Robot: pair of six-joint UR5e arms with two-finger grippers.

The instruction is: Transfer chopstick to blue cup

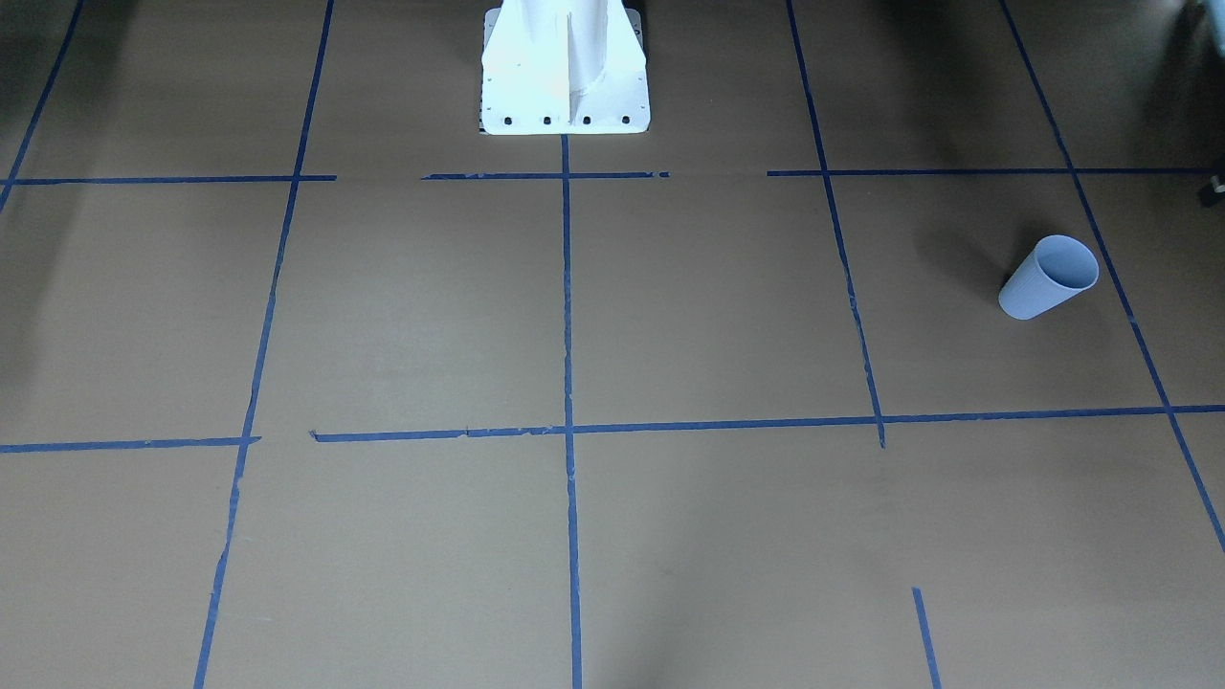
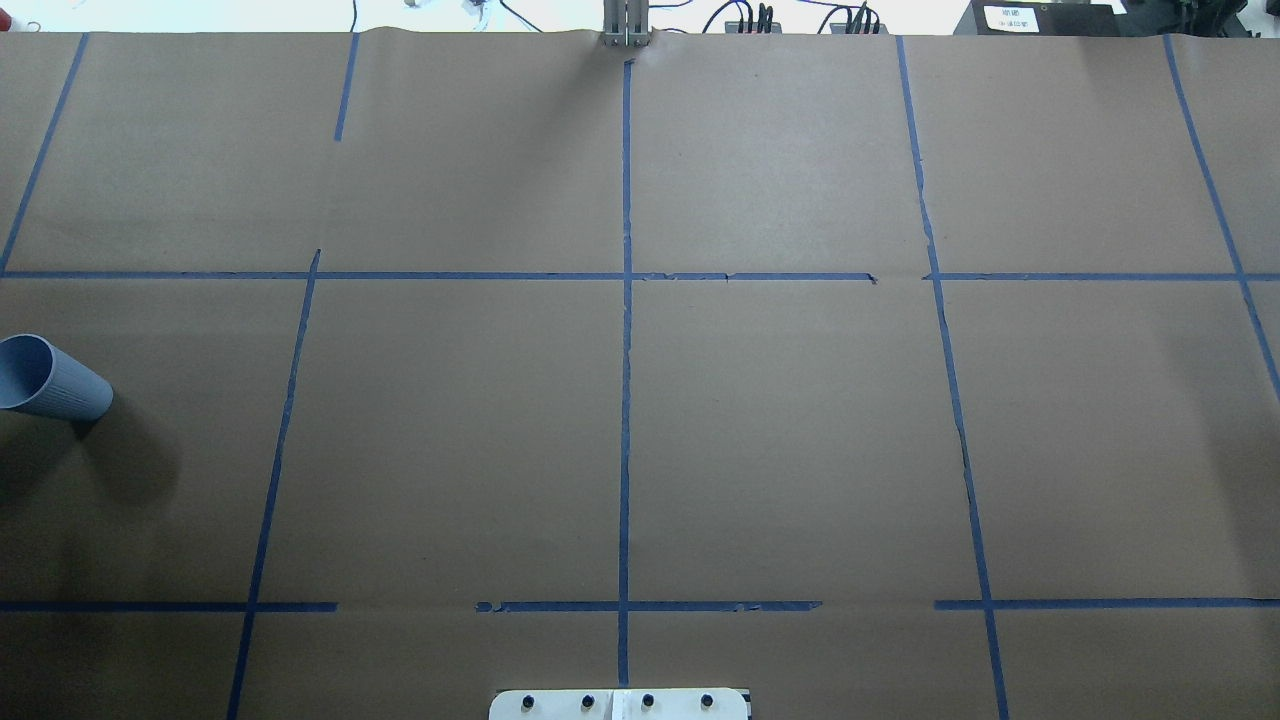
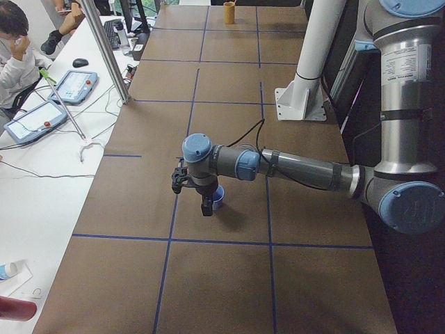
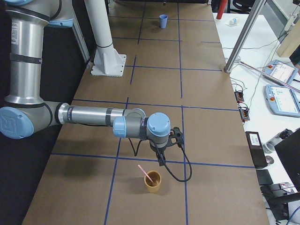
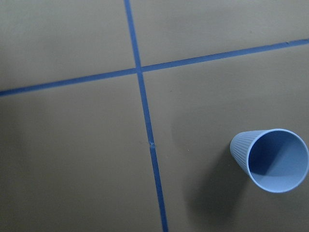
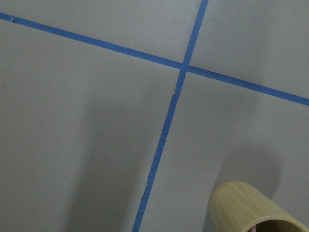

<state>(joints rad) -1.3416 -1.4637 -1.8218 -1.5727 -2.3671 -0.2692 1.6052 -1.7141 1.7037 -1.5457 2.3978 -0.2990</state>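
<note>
Chopstick: the chopstick [image 4: 146, 173] stands slanted in a tan cup [image 4: 152, 182] low in the exterior right view, with its upper end tipped toward the upper left of the frame.
Chopstick to right fingers: my right fingers [image 4: 162, 159] hang just above and to the right of the tan cup's rim. They are near the stick, and I see no contact with it.
Right fingers, state: they show only from the side, so I cannot tell whether they are spread or closed.
Right wrist view: the tan cup's wall, part of its mouth and a bit of the pink stick show at the lower right corner.
Blue cup: the blue cup [image 1: 1048, 277] stands upright on the brown tabletop [image 2: 800, 450], mouth up. It is at the right edge of the front-facing view and the left edge of the overhead view, near a blue tape line [image 1: 1115, 287].
Left fingers: my left fingers [image 3: 206, 207] hang right by the blue cup and cover part of it in the exterior left view. I cannot tell their state.
Left wrist view: the blue cup sits at lower right.
Chopstick to blue cup: they are well apart, at opposite ends of the tabletop.
</note>
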